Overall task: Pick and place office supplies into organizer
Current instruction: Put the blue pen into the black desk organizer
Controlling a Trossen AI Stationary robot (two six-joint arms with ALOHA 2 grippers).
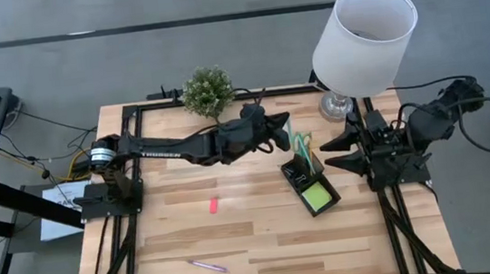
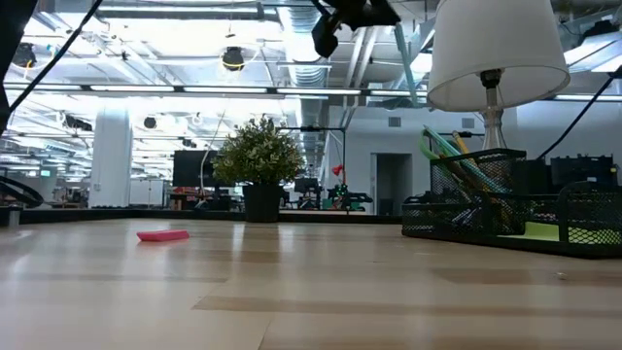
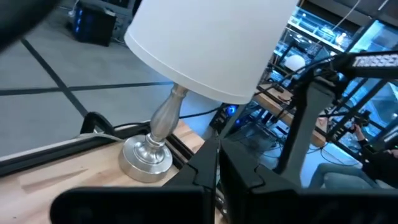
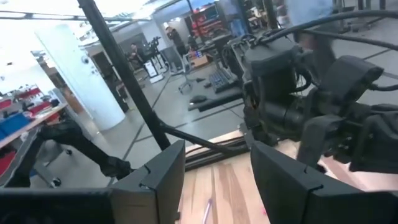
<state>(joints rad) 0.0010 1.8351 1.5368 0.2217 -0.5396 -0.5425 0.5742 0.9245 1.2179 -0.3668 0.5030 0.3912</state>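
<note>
On the wooden table (image 1: pixel 265 244), listed left to right with the organizer (image 1: pixel 310 186) as the reference point:

1. Left arm base: well left of the organizer, at the table's left edge. Its arm reaches across toward the organizer.
2. Purple pen (image 1: pixel 208 266): lying flat, well left of the organizer and nearer the front edge, apart from everything else.
3. Pink eraser (image 1: pixel 213 205): flat on the bare wood, left of the organizer, between it and the left arm base. In the low view it lies well apart from the mesh tray.
4. Potted plant (image 1: pixel 207 90): upright at the back edge, left of and behind the organizer.
5. Left gripper (image 1: pixel 283 120): raised above the table, just behind the organizer's back end. Fingers (image 3: pixel 205 163) pressed together with a teal pen between them.
6. Organizer: black mesh tray, set at a slant. Back compartment holds upright pens and green-handled scissors (image 1: pixel 302 146); front compartment holds the lime-green sticky-note pad (image 1: pixel 318 198), lying flat.
7. Lamp (image 1: pixel 363 29): white shade on a silver base, behind and right of the organizer, at the back edge.
8. Right gripper (image 4: pixel 216 163): parked right of the organizer, over its own arm base at the table's right edge. Fingers partly open, holding nothing.
</note>
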